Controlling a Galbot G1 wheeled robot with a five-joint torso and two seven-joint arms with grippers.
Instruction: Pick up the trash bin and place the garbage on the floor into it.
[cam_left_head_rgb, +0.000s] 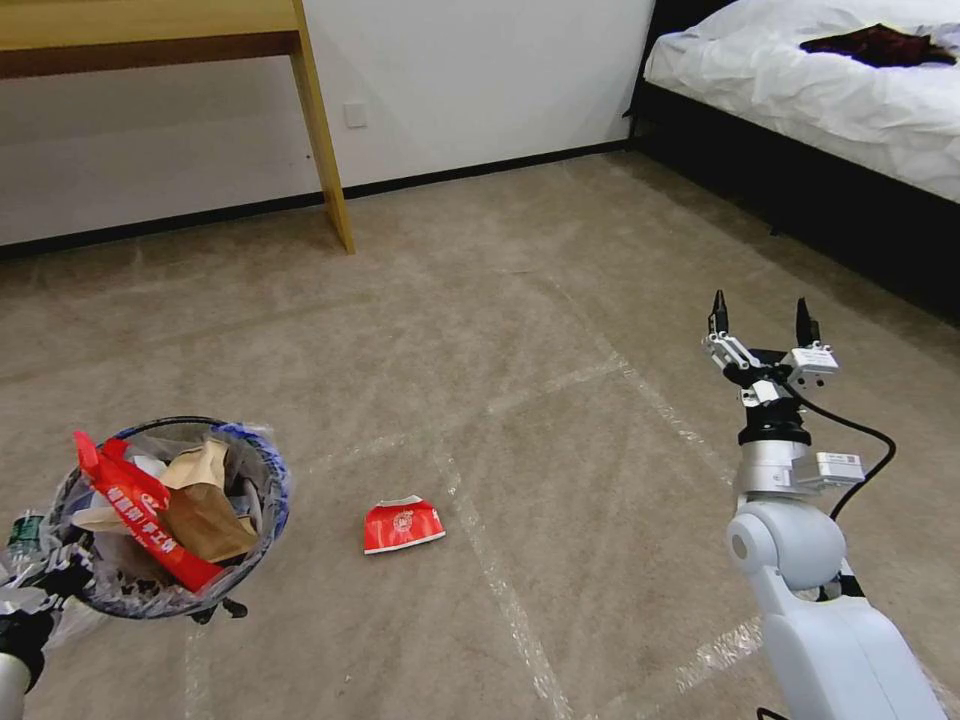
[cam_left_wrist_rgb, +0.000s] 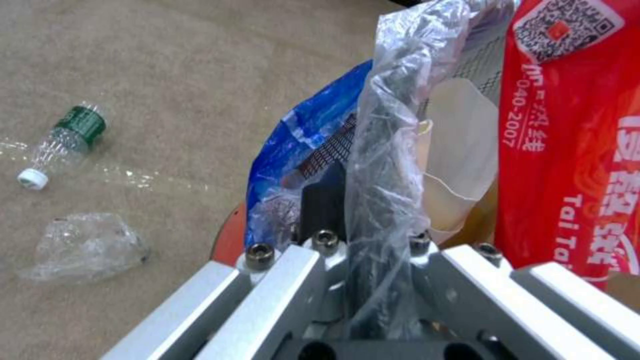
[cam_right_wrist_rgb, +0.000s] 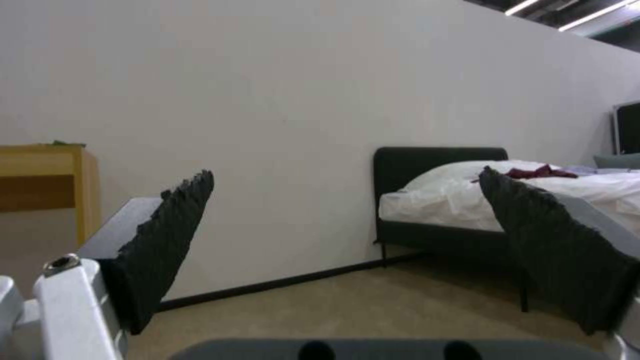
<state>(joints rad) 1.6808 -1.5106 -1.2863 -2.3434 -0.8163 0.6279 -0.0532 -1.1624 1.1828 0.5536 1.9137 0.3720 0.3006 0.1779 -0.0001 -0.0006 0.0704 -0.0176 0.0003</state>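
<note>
1. Head view, lower left: small round trash bin (cam_left_head_rgb: 170, 520) with a black rim and crinkled clear plastic liner, held off the beige short-pile carpet floor (cam_left_head_rgb: 520, 300). It is stuffed with a glossy red printed wrapper (cam_left_head_rgb: 140, 515), creased brown paper (cam_left_head_rgb: 205, 515) and whitish scraps. Left gripper (cam_left_head_rgb: 45, 590) sits at the bin's near-left rim, mostly buried in liner.
2. Head view, centre-low: flattened red-and-white paper packet (cam_left_head_rgb: 402, 524) lies flat on the carpet, right of the bin and apart from it, just beside a shiny clear tape line (cam_left_head_rgb: 500, 580).
3. Head view, right: right gripper (cam_left_head_rgb: 763, 322) on its white arm points up and away, two black tapered fingers spread wide, nothing between them, well clear of the packet.
4. Head view, top: light wooden desk (cam_left_head_rgb: 320, 130) at upper left, bed with rumpled white sheets (cam_left_head_rgb: 850, 90) at upper right, dark red cloth (cam_left_head_rgb: 880, 45) on it.
5. Left wrist view: left gripper's black fingers (cam_left_wrist_rgb: 323, 200) are pinched on the bin's black rim through the wrinkled liner (cam_left_wrist_rgb: 390, 150). Blue plastic film (cam_left_wrist_rgb: 300, 135) hangs over the rim; the red wrapper with white print and QR code fills the right side.
6. Left wrist view, left side: clear ribbed plastic bottle with green label and white cap (cam_left_wrist_rgb: 63, 145) lies on the carpet; a crumpled clear plastic wad (cam_left_wrist_rgb: 87, 245) lies near it, apart.
7. Right wrist view: serrated black finger pads (cam_right_wrist_rgb: 167, 240) stand far apart, holding nothing; plain wall, black-framed bed and desk behind.
</note>
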